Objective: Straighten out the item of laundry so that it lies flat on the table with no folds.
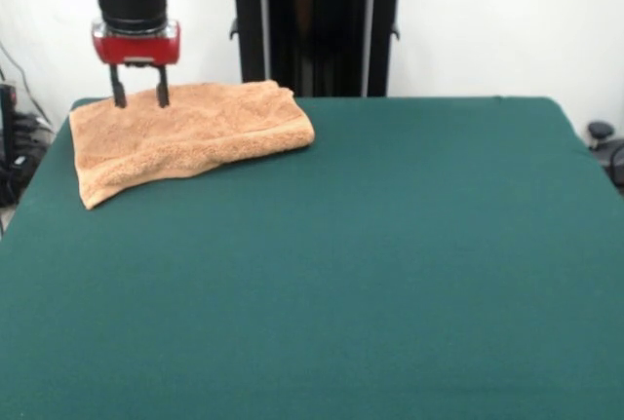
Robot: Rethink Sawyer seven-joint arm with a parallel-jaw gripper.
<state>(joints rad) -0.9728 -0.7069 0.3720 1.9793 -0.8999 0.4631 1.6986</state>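
The light orange-tan towel lies at the far left of the dark green table, folded over on itself with a rolled fold along its right and near edge. My gripper hangs from the red and black arm above the towel's far left part. Its two dark fingers are spread apart, open and empty, with the tips at the towel's far edge.
The robot's black pedestal stands at the table's far side, right of the towel. Cables and dark gear sit off the table's left edge. A white wall lies behind.
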